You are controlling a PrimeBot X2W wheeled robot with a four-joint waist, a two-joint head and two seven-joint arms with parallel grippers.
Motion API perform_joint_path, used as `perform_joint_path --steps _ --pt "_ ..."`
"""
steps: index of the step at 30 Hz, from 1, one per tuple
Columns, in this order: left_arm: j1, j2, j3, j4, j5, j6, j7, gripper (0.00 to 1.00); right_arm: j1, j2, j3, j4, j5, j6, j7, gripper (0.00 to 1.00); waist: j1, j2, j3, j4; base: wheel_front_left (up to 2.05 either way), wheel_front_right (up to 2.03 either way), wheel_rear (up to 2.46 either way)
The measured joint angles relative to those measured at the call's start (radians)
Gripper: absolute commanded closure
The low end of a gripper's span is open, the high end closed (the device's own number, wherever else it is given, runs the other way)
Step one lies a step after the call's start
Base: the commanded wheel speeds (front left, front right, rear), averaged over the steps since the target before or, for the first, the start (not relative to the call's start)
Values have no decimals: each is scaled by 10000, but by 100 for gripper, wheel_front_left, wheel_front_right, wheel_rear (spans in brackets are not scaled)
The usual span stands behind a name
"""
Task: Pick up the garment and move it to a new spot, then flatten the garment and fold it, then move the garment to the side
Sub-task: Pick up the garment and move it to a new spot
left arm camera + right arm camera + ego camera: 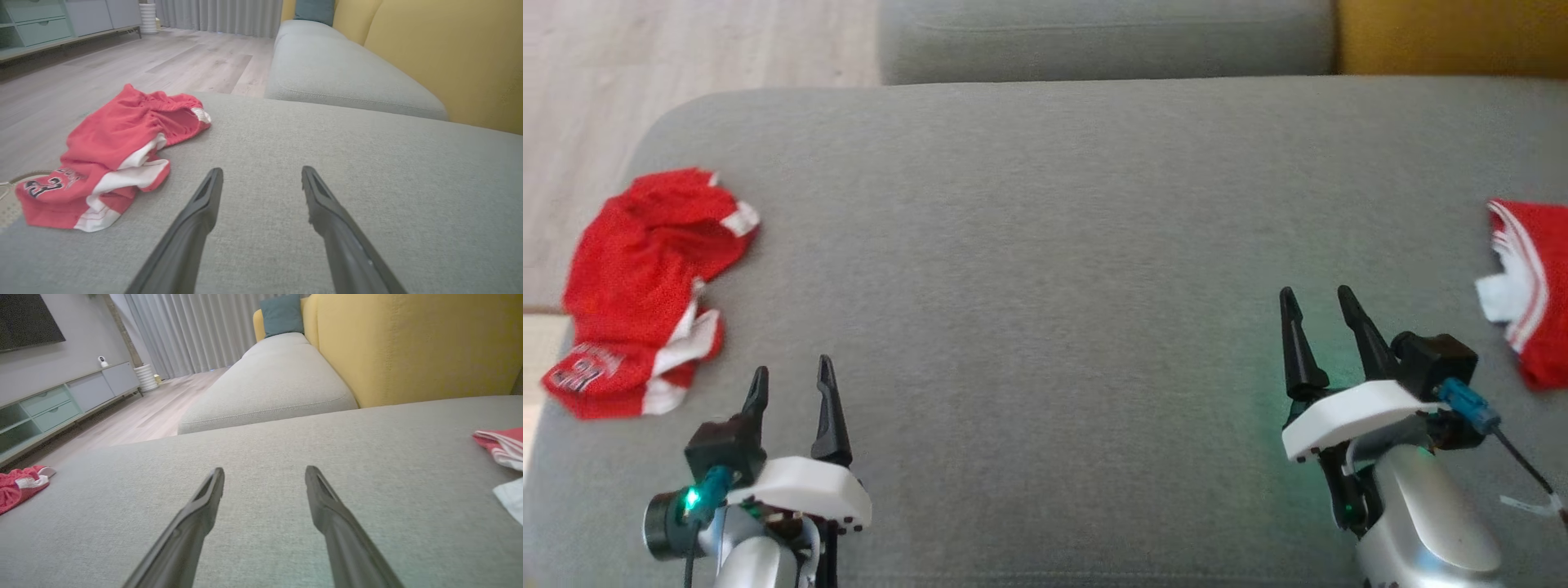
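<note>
Left on the cushion (1045,245), the garment (637,269) runs near-to-far.

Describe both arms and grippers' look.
Left gripper and right gripper: each two long tapered black fingers on a white plate, black block beside it. Silver-grey forearms. Teal connector with dark cable at each wrist; green light glowing by the left one.

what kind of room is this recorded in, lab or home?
Most likely a home living room: a grey sofa with a yellow backrest, a low media cabinet under a dark wall screen, and floor-length curtains over wood flooring.
</note>
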Motion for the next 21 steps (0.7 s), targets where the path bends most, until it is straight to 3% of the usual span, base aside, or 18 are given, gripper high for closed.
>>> perform_joint_path --steps 21 --pt "239 8 756 -138 -123 100 0 0 4 6 439 33 121 0 0 0 0 0 74 3964 0 0 0"
